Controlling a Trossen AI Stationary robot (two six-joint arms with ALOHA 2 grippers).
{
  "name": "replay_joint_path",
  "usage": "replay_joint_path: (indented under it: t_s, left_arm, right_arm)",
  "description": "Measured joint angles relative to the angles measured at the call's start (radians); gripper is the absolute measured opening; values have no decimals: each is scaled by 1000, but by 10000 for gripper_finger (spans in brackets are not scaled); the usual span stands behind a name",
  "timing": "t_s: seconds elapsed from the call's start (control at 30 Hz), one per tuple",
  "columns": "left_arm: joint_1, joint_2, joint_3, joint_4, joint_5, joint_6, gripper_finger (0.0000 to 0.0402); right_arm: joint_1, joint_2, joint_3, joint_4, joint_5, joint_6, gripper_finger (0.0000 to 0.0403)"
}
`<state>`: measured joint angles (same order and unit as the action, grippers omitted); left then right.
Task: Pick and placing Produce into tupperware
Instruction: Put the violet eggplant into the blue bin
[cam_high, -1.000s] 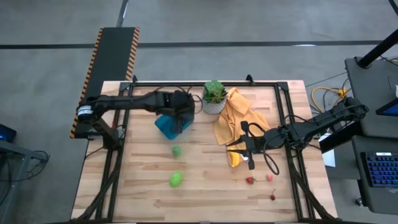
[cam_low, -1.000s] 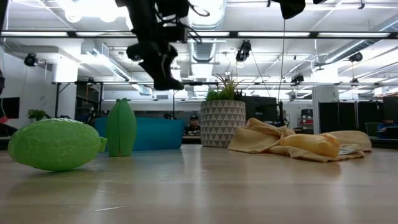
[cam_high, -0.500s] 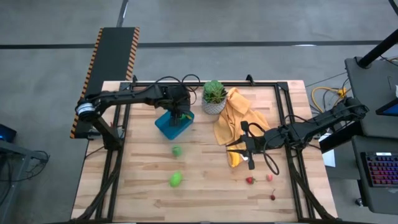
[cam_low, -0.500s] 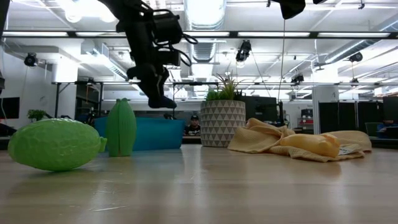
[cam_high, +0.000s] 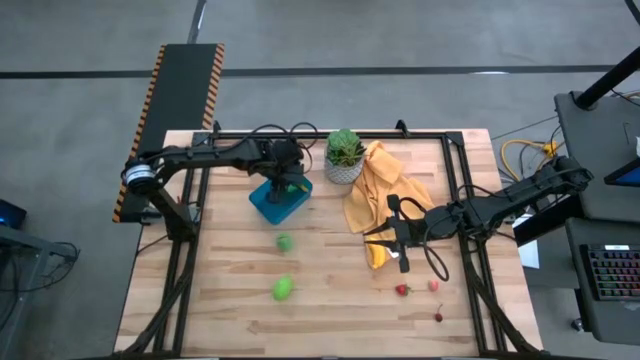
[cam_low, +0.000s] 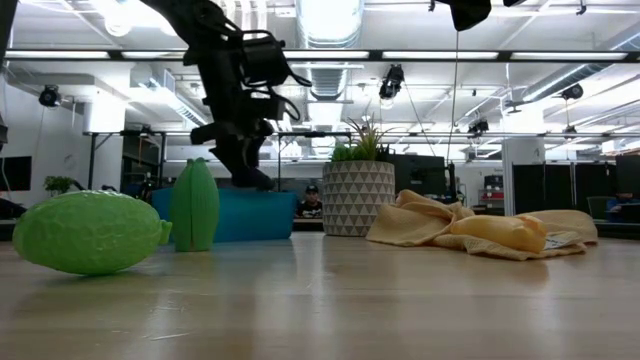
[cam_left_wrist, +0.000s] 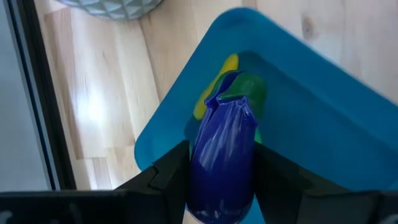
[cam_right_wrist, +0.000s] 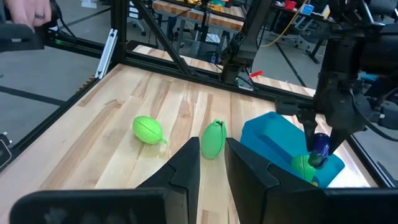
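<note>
No brand, label or writing can be made out on anything here. On the pale wooden table (cam_high: 330, 300) a white plant pot (cam_high: 344, 168) with a green plant stands near the far edge, and a yellow cloth (cam_high: 378, 195) lies crumpled just beside it, spreading toward the right arm. The blue tupperware (cam_high: 272, 203) sits near the pot on its other side, a glossy bright blue box with rounded corners, set at an angle to the table edge. The left gripper (cam_high: 287, 185) hangs over its opening with its fingers (cam_left_wrist: 165, 177) pinching a purple eggplant (cam_left_wrist: 222, 155), a shiny deep violet piece with a green cap, pointed down into the container. Below the eggplant, inside the tupperware, a yellow piece (cam_left_wrist: 217, 78) that looks like the banana lies against the blue wall, and something green (cam_right_wrist: 301, 167) shows there too. In the low view the arm partly hides the container's rim. On the bare wood nearer the front lie a small green rounded piece (cam_high: 285, 242) and, farther on, a larger light green one (cam_high: 283, 289), well apart from the box. Three tiny red pieces (cam_high: 402, 290) are scattered near the front right. The right gripper (cam_high: 397, 243) is held high above the edge of the yellow cloth, its fingers (cam_right_wrist: 186, 165) drawn near together with a narrow gap and nothing between them.
</note>
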<state>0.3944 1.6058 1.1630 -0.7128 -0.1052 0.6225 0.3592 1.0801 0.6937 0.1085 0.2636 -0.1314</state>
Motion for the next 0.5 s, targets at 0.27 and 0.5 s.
replay_joint_path:
  t_s: [0.27, 0.5]
  left_arm:
    - [12, 0, -6, 51, 3, 63, 138]
    - [12, 0, -23, 55, 16, 73, 138]
  right_arm:
    - [0, 0, 0, 0, 0, -1, 68]
    - [0, 0, 0, 0, 0, 0, 68]
